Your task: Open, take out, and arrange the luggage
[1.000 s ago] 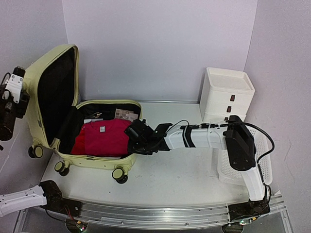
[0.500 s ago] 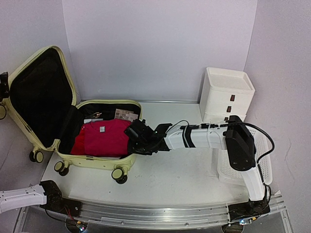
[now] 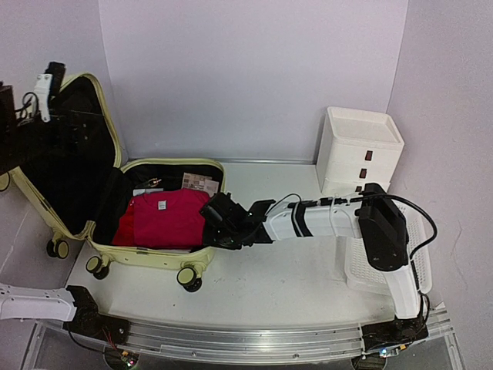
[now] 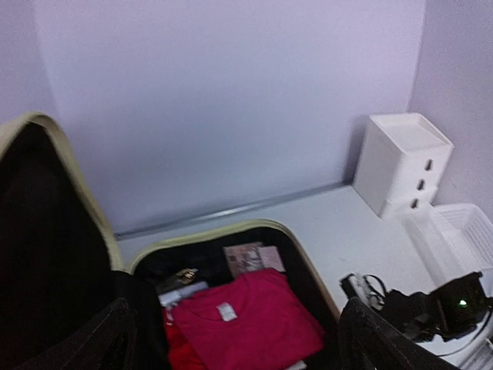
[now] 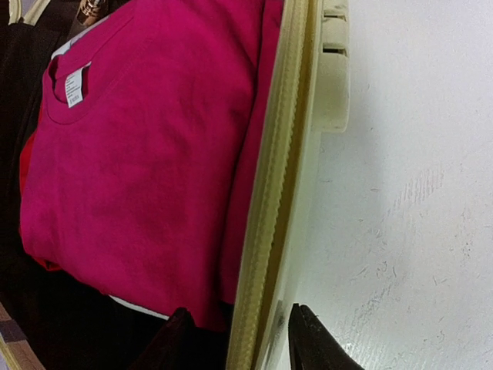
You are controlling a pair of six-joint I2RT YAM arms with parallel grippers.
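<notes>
Your left pincer (image 4: 237, 316): fingers spread wide, empty, high at far left. Luggage (image 3: 146, 258) lies open on tabletop (image 3: 277, 285), left side, red shirt (image 3: 162, 220) inside. Your right pincer (image 5: 240, 339) straddles luggage's right rim; gripping or loose, cannot tell.

Luggage (image 3: 146, 257) pale yellow-green, black lining (image 3: 81, 193); shirt (image 3: 166, 220) magenta; drawer box (image 3: 360, 150) white.

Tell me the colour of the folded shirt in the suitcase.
Magenta shirt, clearest in the right wrist view.
</notes>
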